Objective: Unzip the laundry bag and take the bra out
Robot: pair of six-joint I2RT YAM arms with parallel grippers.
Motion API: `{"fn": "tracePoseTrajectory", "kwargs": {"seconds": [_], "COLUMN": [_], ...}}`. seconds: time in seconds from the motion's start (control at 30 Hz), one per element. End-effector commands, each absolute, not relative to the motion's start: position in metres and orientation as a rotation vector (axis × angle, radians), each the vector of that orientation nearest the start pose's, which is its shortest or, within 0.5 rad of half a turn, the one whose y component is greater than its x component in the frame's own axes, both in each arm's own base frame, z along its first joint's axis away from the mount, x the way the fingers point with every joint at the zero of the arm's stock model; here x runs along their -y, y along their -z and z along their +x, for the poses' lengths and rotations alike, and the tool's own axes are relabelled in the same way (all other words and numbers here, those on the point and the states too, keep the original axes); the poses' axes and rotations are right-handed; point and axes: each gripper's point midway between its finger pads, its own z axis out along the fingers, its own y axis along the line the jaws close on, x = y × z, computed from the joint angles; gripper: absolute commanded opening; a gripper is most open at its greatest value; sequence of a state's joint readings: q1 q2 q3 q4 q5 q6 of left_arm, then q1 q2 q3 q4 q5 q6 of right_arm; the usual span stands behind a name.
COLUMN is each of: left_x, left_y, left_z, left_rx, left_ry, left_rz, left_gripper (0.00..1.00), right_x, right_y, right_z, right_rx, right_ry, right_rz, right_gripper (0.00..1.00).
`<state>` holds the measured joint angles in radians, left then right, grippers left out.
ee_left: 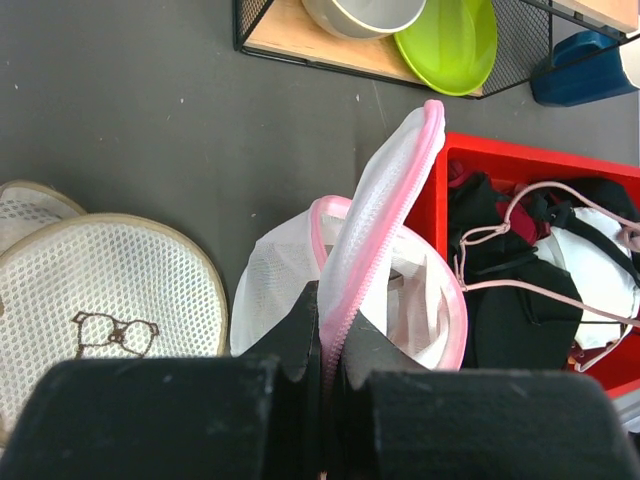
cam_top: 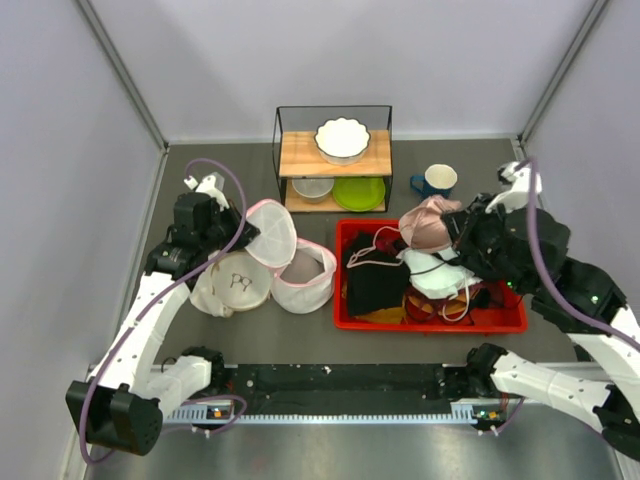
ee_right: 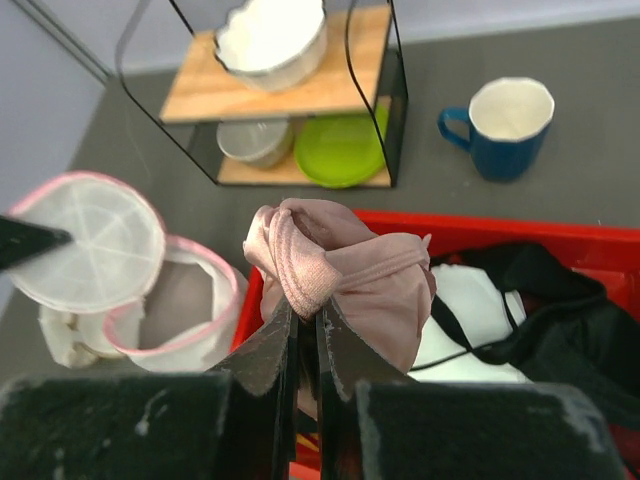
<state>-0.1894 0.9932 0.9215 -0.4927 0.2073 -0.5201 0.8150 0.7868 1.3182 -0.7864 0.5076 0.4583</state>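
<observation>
The bag (cam_top: 305,282) sits open on the desk (cam_top: 300,340) just left of the red bin (cam_top: 440,323), with its round flap (cam_top: 272,232) stood up on edge. The left end effector (ee_left: 328,312) is closed tight on the flap's pink zipper band (pinched between both fingers). The right end effector (ee_right: 305,318) is clamped on the bra (ee_right: 355,270), which hangs bunched above the bin's far edge, clear of the bag.

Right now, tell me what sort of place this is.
Probably a robot test bench staged as a laundry corner: plain panels wall in the table, the left gripper pinches the laundry bag, and the right gripper holds the bra by a red bin of clothes.
</observation>
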Motion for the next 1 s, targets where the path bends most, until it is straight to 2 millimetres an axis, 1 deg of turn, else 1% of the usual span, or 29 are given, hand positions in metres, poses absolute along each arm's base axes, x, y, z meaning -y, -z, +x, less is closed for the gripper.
{"fn": "tracePoseTrajectory", "kwargs": {"seconds": [0.0, 0.03, 0.1, 0.17, 0.23, 0.27, 0.33, 0.37, 0.4, 0.47, 0.5, 0.53, 0.57, 0.6, 0.63, 0.7, 0.73, 0.8, 0.93, 0.97], "left_x": [0.111, 0.111, 0.112, 0.112, 0.114, 0.114, 0.115, 0.115, 0.114, 0.114, 0.114, 0.115, 0.114, 0.114, 0.115, 0.115, 0.115, 0.114, 0.113, 0.113], "left_y": [-0.225, -0.224, -0.221, -0.218, -0.214, -0.215, -0.214, -0.215, -0.216, -0.216, -0.216, -0.217, -0.216, -0.215, -0.215, -0.216, -0.217, -0.218, -0.219, -0.217], "left_z": [0.296, 0.296, 0.294, 0.294, 0.294, 0.293, 0.294, 0.294, 0.294, 0.294, 0.294, 0.294, 0.294, 0.293, 0.293, 0.293, 0.293, 0.292, 0.292, 0.292], "left_rx": [-2.133, -2.135, -2.143, -2.153, -2.163, -2.161, -2.163, -2.161, -2.158, -2.154, -2.155, -2.155, -2.156, -2.159, -2.158, -2.151, -2.146, -2.147, -2.142, -2.148], "left_ry": [0.623, 0.623, 0.628, 0.633, 0.640, 0.646, 0.647, 0.647, 0.647, 0.642, 0.644, 0.648, 0.646, 0.646, 0.649, 0.653, 0.653, 0.646, 0.641, 0.642], "left_rz": [-0.226, -0.224, -0.226, -0.229, -0.230, -0.229, -0.229, -0.229, -0.230, -0.231, -0.228, -0.226, -0.228, -0.229, -0.228, -0.226, -0.225, -0.226, -0.221, -0.223], "left_gripper": [0.00, 0.00, 0.00, 0.00, 0.00, 0.00, 0.00, 0.00, 0.00, 0.00, 0.00, 0.00, 0.00, 0.00, 0.00, 0.00, 0.00, 0.00, 0.00, 0.00], "right_x": [-0.133, -0.138, -0.143, -0.152, -0.161, -0.168, -0.183, -0.192, -0.204, -0.218, -0.238, -0.238, -0.243, -0.247, -0.249, -0.251, -0.252, -0.257, -0.254, -0.252], "right_y": [-0.335, -0.323, -0.313, -0.301, -0.293, -0.286, -0.284, -0.275, -0.277, -0.265, -0.249, -0.238, -0.227, -0.204, -0.198, -0.183, -0.182, -0.189, -0.214, -0.225], "right_z": [0.219, 0.221, 0.222, 0.223, 0.225, 0.229, 0.238, 0.245, 0.254, 0.268, 0.276, 0.290, 0.297, 0.307, 0.316, 0.324, 0.328, 0.323, 0.314, 0.311], "right_rx": [-1.944, -1.977, -2.008, -2.043, -2.072, -2.093, -2.094, -2.116, -2.100, -2.128, -2.177, -2.204, -2.227, -2.282, -2.281, -2.313, -2.318, -2.309, -2.255, -2.226], "right_ry": [-0.383, -0.371, -0.366, -0.373, -0.372, -0.362, -0.382, -0.371, -0.419, -0.484, -0.566, -0.566, -0.562, -0.530, -0.527, -0.508, -0.506, -0.557, -0.599, -0.617], "right_rz": [0.037, 0.022, 0.006, -0.042, -0.088, -0.107, -0.144, -0.168, -0.193, -0.211, -0.255, -0.239, -0.252, -0.269, -0.271, -0.288, -0.287, -0.315, -0.307, -0.303], "right_gripper": [0.00, 0.00, 0.00, 0.00, 0.00, 0.00, 0.00, 0.00, 0.00, 0.00, 0.00, 0.00, 0.00, 0.00, 0.00, 0.00, 0.00, 0.00, 0.00, 0.00]}}
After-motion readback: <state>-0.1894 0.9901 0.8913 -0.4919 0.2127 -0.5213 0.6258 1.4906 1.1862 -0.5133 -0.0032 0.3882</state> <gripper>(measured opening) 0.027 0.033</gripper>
